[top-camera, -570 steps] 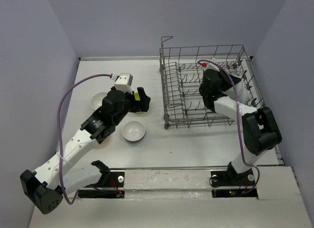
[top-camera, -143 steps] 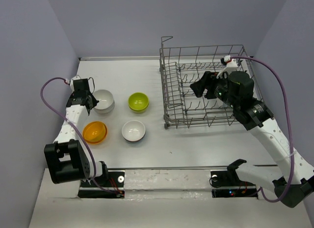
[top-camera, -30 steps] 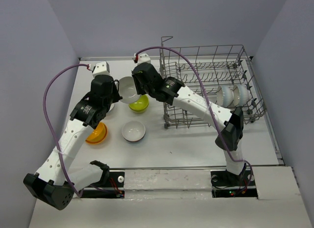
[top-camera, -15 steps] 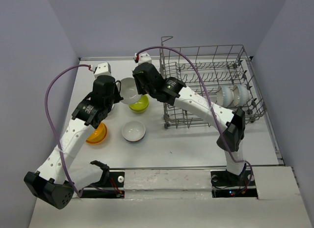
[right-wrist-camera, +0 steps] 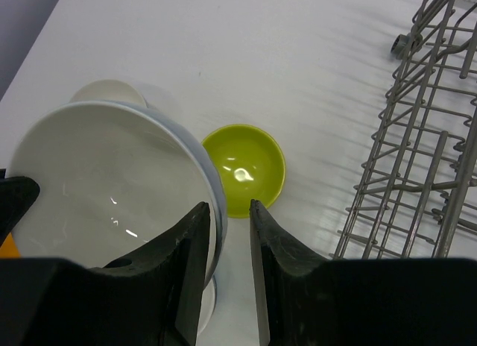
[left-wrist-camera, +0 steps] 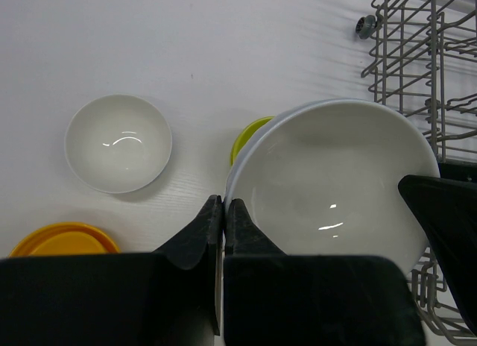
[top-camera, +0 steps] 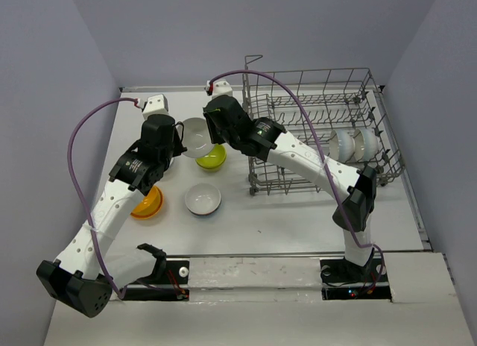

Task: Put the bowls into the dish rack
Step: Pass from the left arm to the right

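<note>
Looking at the bowl in play, where is it?

1 white bowl (top-camera: 195,136) hangs in the air just left of the dish rack (top-camera: 313,71). It is off the bench (top-camera: 283,219), with its hollow tipped up toward the top camera. In that view it covers part of the lime green bowl (top-camera: 212,158), which rests on the bench below.

Who has it?

The left tool (left-wrist-camera: 223,204) is clenched on the rim on its own side, with its 2 fingers all but touching at the bowl's edge. The right tool (right-wrist-camera: 226,208) comes in from the opposite side with its jaws standing apart, astride the rim. 1 finger overlaps the inside of the bowl and the other stands outside. A strip of bench and green bowl shows between the rim and that outer finger.

So both arms meet at it?

Yes. From above, the 2 wrists face each other across the bowl, the left arm from the left and the right arm reaching over from the rack side.

And the other bowls?

2 white bowls (top-camera: 343,143) stand on edge side by side among the tines at the right end of the rack. On the bench, a lone white bowl (top-camera: 203,198) sits upright nearer the arm bases. An orange bowl (top-camera: 145,202) lies to its left, partly under the left arm.
</note>
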Controlling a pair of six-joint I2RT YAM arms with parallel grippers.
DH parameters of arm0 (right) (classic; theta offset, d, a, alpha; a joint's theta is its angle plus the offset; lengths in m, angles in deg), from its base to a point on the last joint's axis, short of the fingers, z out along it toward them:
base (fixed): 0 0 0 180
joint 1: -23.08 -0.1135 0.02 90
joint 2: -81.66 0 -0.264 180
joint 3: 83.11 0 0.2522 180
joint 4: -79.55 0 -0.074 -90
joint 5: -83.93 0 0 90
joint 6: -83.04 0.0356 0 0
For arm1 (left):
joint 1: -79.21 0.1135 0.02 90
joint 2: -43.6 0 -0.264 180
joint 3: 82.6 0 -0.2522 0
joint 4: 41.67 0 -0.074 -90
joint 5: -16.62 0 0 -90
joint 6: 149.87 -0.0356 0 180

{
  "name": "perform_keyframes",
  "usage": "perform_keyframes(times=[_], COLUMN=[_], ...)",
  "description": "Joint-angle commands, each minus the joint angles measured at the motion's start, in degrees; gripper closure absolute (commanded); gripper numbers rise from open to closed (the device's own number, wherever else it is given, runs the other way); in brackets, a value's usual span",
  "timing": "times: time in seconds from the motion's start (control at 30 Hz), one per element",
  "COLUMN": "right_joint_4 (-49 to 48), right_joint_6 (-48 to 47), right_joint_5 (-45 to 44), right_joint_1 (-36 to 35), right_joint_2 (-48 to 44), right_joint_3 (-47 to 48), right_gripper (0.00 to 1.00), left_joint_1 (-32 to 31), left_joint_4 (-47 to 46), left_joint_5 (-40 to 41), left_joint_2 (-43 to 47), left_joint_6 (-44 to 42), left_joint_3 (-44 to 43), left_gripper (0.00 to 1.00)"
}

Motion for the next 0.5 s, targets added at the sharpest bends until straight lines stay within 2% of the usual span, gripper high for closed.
perform_keyframes(times=[0.0,0.47], right_joint_4=[-1.3,-0.8], right_joint_6=[-0.3,-0.3], right_joint_5=[0.2,0.2], right_joint_1=[-0.6,-0.6], right_joint_2=[-0.9,0.9], right_joint_3=[0.5,1.5], right_gripper=[0.66,0.66], left_joint_1=[-0.3,-0.3], left_joint_4=[-4.9,-5.2], left_joint_5=[1.4,1.3], left_joint_2=[0.7,0.9], left_joint_6=[1.3,1.3], left_joint_3=[-2.1,-1.8], left_gripper=[1.0,1.0])
